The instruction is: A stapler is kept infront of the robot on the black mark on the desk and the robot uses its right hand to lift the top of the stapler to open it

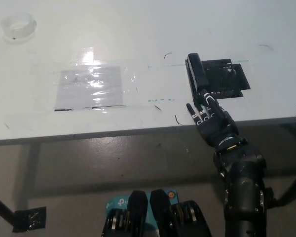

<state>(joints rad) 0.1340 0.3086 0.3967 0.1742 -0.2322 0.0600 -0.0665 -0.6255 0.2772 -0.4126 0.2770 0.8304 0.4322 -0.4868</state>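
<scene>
A black stapler [197, 76] lies on the white desk, along the left edge of a black mark [227, 79], pointing away from me. My black right hand [209, 121] reaches over the desk's front edge with its fingers [206, 104] stretched out and apart, their tips touching or overlapping the stapler's near end. The hand is open and holds nothing. The stapler looks closed. My black left hand just shows at the lower left edge of the picture.
A glossy taped rectangle [91, 88] sits left of centre on the desk. A roll of clear tape [19, 25] rests at the far left corner. The desk's front edge [113, 131] runs across the middle of the picture, with floor below it.
</scene>
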